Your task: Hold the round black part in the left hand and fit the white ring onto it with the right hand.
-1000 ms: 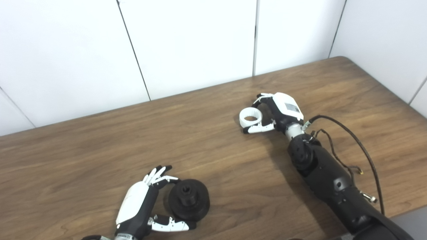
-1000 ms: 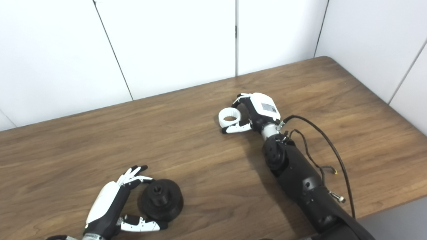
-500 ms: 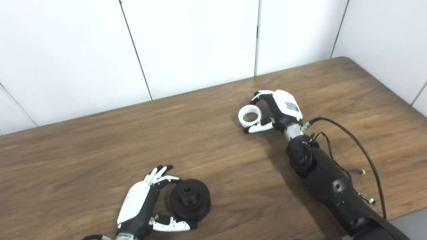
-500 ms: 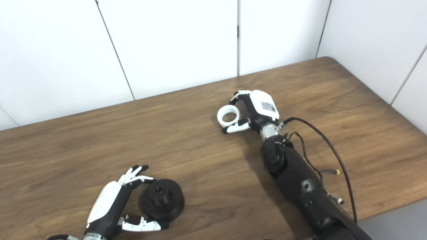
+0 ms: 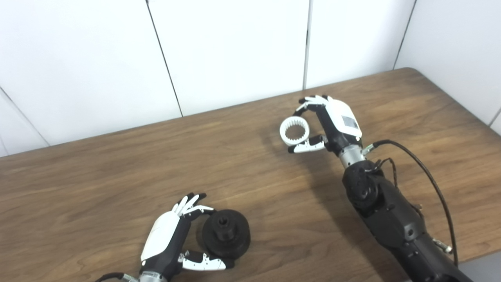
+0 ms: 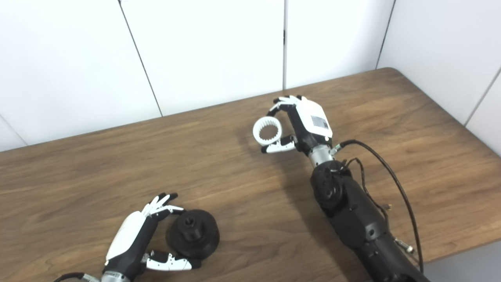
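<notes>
Two hands: our right hand (image 5: 332, 121) pinches the light, rigid, toothed white plastic ring (image 5: 294, 131) by its rim; far from it, our left hand's (image 5: 168, 243) fingers cup the round black part (image 5: 226, 234).

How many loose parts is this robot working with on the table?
2. A white ring is pinched in the right hand, toward the back of the table. A round black part sits near the front, gripped by the left hand. Nothing seems hidden.

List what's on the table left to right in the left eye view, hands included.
left hand → round black part → white ring → right hand → black cable
</notes>
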### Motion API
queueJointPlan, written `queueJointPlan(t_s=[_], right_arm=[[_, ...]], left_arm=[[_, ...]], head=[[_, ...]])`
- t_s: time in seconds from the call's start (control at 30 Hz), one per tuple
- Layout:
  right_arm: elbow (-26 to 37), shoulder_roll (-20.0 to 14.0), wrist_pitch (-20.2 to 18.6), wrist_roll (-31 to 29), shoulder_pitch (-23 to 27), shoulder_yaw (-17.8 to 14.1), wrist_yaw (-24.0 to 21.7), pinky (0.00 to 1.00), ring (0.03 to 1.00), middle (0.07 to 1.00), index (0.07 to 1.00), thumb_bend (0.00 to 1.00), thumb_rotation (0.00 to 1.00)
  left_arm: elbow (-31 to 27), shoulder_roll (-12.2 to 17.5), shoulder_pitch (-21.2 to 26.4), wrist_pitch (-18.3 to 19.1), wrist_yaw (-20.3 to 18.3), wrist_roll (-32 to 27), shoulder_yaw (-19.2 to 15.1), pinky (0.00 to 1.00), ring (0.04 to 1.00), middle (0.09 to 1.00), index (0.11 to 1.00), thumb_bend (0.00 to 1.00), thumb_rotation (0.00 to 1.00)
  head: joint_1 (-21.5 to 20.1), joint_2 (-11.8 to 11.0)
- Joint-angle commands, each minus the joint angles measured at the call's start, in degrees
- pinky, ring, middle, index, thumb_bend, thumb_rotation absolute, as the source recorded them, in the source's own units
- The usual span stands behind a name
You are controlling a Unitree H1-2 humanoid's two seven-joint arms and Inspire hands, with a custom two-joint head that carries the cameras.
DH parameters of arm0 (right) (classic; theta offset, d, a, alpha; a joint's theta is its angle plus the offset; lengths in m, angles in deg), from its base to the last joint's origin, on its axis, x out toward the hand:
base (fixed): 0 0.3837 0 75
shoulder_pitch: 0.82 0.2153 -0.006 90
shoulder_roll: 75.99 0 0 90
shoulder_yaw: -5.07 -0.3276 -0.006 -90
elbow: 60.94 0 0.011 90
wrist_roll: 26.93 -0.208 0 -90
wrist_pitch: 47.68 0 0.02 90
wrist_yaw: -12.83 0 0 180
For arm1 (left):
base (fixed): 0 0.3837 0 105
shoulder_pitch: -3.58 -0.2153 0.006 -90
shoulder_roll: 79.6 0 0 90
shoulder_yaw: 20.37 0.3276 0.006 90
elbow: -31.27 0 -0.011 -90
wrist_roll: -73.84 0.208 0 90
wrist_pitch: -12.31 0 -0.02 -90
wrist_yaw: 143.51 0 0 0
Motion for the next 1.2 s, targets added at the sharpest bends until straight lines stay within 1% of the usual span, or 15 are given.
queueJointPlan(t_s=[0.0, 0.2, 0.33, 0.5, 0.53, 0.57, 0.6, 0.63, 0.7, 0.8, 1.0, 1.17], right_arm=[[4.6, -0.1, 0.9, 0.9, 1.6, -0.6, -0.2, 0.93, 0.873, 0.814, 0.484, 0.52, 0.14], [11.4, 1.1, 1.7, 0.4, 1.0, -0.7, -1.7, 0.86, 0.864, 0.802, 0.483, 0.52, 0.14], [15.9, 1.7, 1.4, -0.3, -0.2, -1.0, -3.8, 0.82, 0.862, 0.799, 0.483, 0.52, 0.14], [18.9, 1.8, 2.6, -1.9, -2.2, -1.5, -6.0, 0.76, 0.865, 0.797, 0.482, 0.52, 0.14], [19.6, 1.8, 2.8, -2.4, -2.9, -1.5, -6.5, 0.75, 0.864, 0.797, 0.482, 0.52, 0.14], [20.0, 1.8, 3.0, -2.6, -3.3, -1.6, -6.9, 0.75, 0.863, 0.795, 0.482, 0.52, 0.14], [20.6, 1.9, 3.3, -2.9, -4.0, -1.4, -7.3, 0.75, 0.863, 0.795, 0.482, 0.52, 0.14], [20.9, 1.9, 3.6, -3.1, -4.6, -1.4, -7.7, 0.75, 0.863, 0.793, 0.483, 0.52, 0.14], [21.8, 2.1, 4.0, -4.0, -5.7, -1.4, -8.4, 0.74, 0.862, 0.791, 0.483, 0.52, 0.14], [23.0, 2.7, 4.8, -5.3, -7.3, -1.1, -9.4, 0.75, 0.867, 0.79, 0.483, 0.52, 0.14], [25.5, 3.6, 6.3, -7.1, -10.3, 0.3, -11.6, 0.77, 0.875, 0.795, 0.483, 0.52, 0.14], [27.0, 4.7, 6.2, -8.3, -12.2, 0.9, -13.3, 0.77, 0.872, 0.795, 0.483, 0.52, 0.14]], left_arm=[[-0.5, 0.3, 0.7, 0.9, -0.9, 1.8, 0.5, 1.0, 1.0, 0.949, 0.621, 0.98, 0.23], [-0.4, 0.1, 0.9, 0.6, -0.9, 1.8, 0.7, 1.0, 1.0, 0.953, 0.622, 0.97, 0.23], [-0.3, -0.3, 1.1, 1.0, -1.0, 2.1, 1.0, 1.0, 1.0, 0.956, 0.624, 0.97, 0.23], [0.1, -1.2, 1.5, 1.5, -0.6, 3.1, 1.5, 1.0, 1.0, 0.956, 0.625, 0.97, 0.23], [0.3, -1.5, 1.6, 1.7, -0.5, 3.5, 1.7, 1.0, 1.0, 0.955, 0.624, 0.97, 0.23], [0.3, -1.7, 1.7, 1.8, -0.4, 3.8, 1.8, 1.0, 1.0, 0.953, 0.623, 0.97, 0.24], [0.4, -1.8, 1.8, 1.9, -0.2, 4.0, 1.9, 1.0, 1.0, 0.952, 0.622, 0.97, 0.24], [0.5, -2.0, 1.9, 2.0, -0.1, 4.2, 2.0, 1.0, 1.0, 0.951, 0.622, 0.98, 0.26], [0.6, -2.2, 2.1, 2.3, -0.1, 4.5, 2.2, 1.0, 1.0, 0.951, 0.622, 0.98, 0.27], [0.8, -2.5, 2.3, 2.5, 0.0, 5.0, 2.4, 1.0, 1.0, 0.95, 0.622, 0.98, 0.27], [1.5, -3.2, 2.8, 2.4, 0.6, 5.5, 2.6, 1.0, 1.0, 0.951, 0.619, 0.99, 0.27], [1.6, -3.4, 2.9, 2.5, 0.6, 5.7, 2.8, 1.0, 1.0, 0.952, 0.617, 0.99, 0.28]], head=[[0.3, 0.2], [2.0, 0.8], [5.2, 1.8], [8.7, 2.8], [9.9, 3.2], [9.9, 3.2], [11.1, 3.5], [11.1, 3.5], [13.1, 4.2], [14.2, 4.7], [14.9, 5.3], [15.2, 5.6]])
